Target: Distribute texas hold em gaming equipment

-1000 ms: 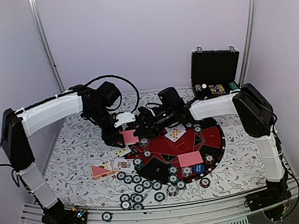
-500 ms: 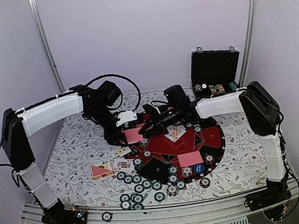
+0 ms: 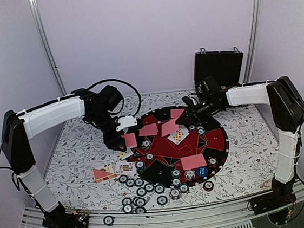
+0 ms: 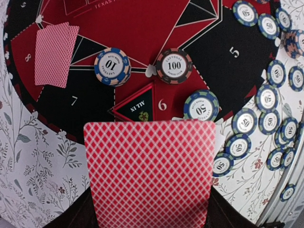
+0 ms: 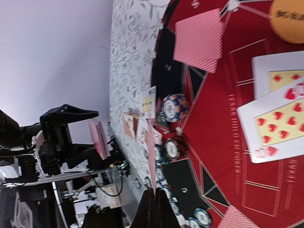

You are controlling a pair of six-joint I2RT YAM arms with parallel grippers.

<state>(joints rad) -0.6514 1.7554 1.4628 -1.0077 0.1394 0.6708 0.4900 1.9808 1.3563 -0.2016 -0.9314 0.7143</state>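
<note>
My left gripper [image 3: 123, 134] hovers over the mat's left rim, shut on a stack of pink-red-backed playing cards [image 4: 149, 171] that hides its fingers. My right gripper [image 5: 154, 202] is over the back of the mat and shut on a single card [image 5: 152, 152], seen edge-on in the right wrist view. Two red-backed cards [image 4: 54, 54] lie fanned on the mat by the number 8. Chips marked 10 [image 4: 112, 66], 100 [image 4: 174, 65] and 50 [image 4: 201, 105] sit near the held stack. Two face-up cards [image 5: 275, 118] lie mid-mat.
The round red-and-black mat [image 3: 215, 140] fills the table's middle. Several chips [image 3: 140, 187] line its front-left rim. Face-up cards [image 3: 106, 172] lie on the floral cloth at left. The black hinged case [image 3: 218, 73] stands open at back right. An orange disc [image 5: 287, 14] rests on the mat.
My right gripper shut on one card at the left gripper's stack and has carried it right and back across the mat. The left arm has barely moved.
</note>
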